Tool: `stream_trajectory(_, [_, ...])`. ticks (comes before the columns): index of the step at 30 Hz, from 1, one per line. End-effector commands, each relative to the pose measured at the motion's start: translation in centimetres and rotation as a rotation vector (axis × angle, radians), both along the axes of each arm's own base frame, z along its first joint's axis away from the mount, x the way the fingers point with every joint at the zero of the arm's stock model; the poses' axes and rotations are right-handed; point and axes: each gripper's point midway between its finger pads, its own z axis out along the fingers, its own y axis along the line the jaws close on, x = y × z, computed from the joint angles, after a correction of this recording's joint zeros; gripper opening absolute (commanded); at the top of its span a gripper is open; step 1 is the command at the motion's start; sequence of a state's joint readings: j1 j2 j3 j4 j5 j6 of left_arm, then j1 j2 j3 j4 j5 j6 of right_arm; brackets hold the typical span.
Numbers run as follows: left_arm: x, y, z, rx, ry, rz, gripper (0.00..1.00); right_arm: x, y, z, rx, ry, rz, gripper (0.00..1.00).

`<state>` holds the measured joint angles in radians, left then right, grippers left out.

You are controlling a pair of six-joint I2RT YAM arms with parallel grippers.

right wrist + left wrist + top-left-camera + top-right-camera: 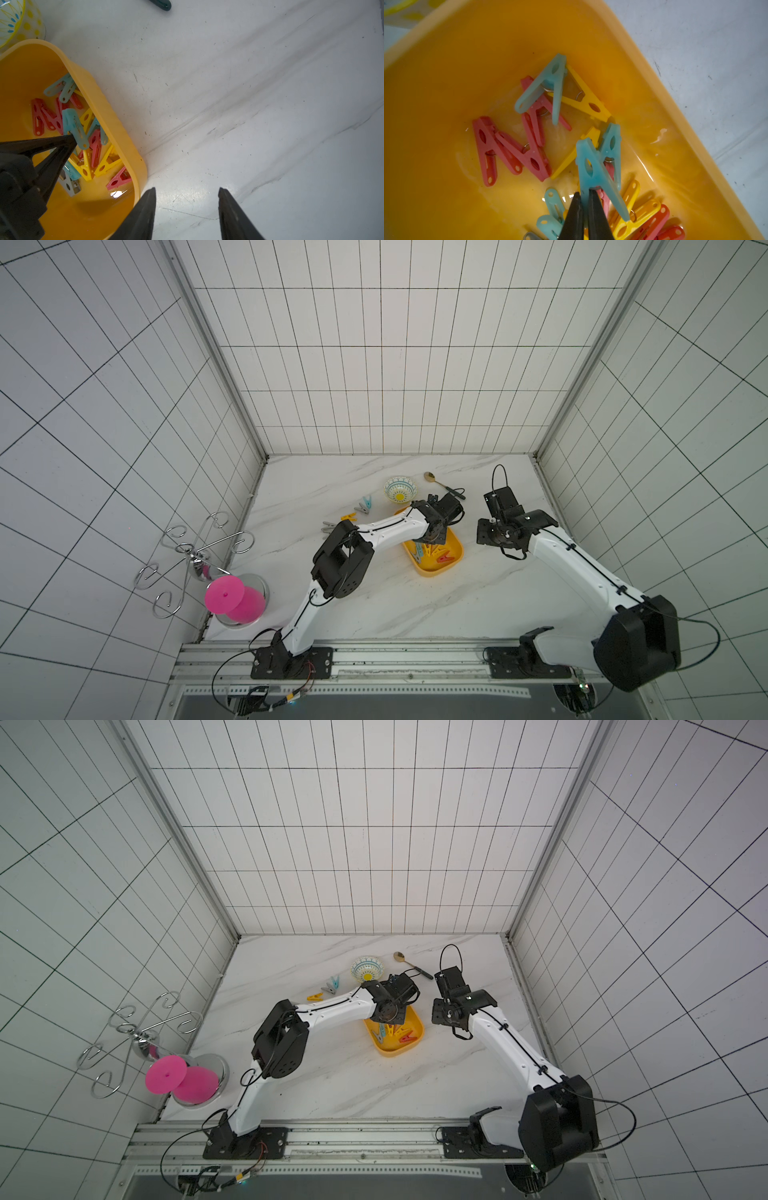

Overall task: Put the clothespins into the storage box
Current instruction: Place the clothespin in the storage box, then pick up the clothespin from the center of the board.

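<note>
One storage box (pixel 436 572) holds roughly fifteen clothespins (pixel 529 153); at least four more lie on the surface (pixel 374 605). Left pincer (pixel 584 194) clamped on one teal clothespin (pixel 591 170); right pincer (pixel 187 190) apart.

Left arm (pixel 390 529) and right arm (pixel 573 568): white shells, boxy black joints, thin black cables clipped alongside. Left hand (pixel 583 194) and right hand (pixel 187 190): black, tapered.

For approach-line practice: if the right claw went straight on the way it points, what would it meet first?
Probably the bare tabletop just beside the storage box; nothing else shows ahead of the open right claw, though depth is unclear.
</note>
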<state>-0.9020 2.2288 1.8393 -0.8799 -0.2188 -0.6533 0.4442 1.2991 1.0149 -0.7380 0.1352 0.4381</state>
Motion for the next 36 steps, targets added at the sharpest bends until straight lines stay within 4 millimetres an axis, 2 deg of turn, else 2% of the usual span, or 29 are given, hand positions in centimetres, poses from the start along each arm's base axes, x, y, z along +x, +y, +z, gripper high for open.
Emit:
stream_trajectory(1, [0.7, 0.0, -0.3, 0.016, -0.003, -0.017, 0.13, -1.0, -0.5, -0.5, -0.004, 0.018, 0.002, 0.52])
stream_trajectory(6, [0.7, -0.1, 1.1, -0.010, -0.005, -0.033, 0.17, -1.1, -0.5, -0.2, -0.002, 0.016, 0.005, 0.52])
stream_trajectory(10, [0.5, 0.4, 4.2, -0.043, -0.039, -0.030, 0.19, -1.2, -0.6, 0.0, -0.006, 0.010, 0.005, 0.52])
stream_trajectory(13, [0.1, 1.9, 6.8, -0.062, -0.080, -0.007, 0.24, -1.2, -0.7, 0.0, -0.008, 0.010, 0.007, 0.52])
stream_trajectory(17, [-0.8, 5.7, 8.7, -0.077, -0.112, 0.060, 0.30, -1.1, -0.4, 0.1, 0.003, 0.014, 0.015, 0.52])
stream_trajectory(23, [-2.6, 13.3, 8.7, -0.068, -0.106, 0.203, 0.32, -0.8, 1.0, 0.0, -0.008, 0.021, 0.058, 0.52])
stream_trajectory(27, [-4.2, 18.6, 8.2, -0.069, -0.099, 0.305, 0.33, -0.6, 2.2, 0.3, -0.005, 0.018, 0.084, 0.52])
stream_trajectory(32, [-6.3, 24.3, 6.1, -0.089, -0.065, 0.449, 0.36, -0.2, 3.6, 0.7, 0.009, 0.004, 0.111, 0.52])
stream_trajectory(36, [-7.7, 27.1, 4.0, -0.070, -0.039, 0.538, 0.36, 0.1, 4.3, 0.7, 0.009, 0.008, 0.126, 0.52])
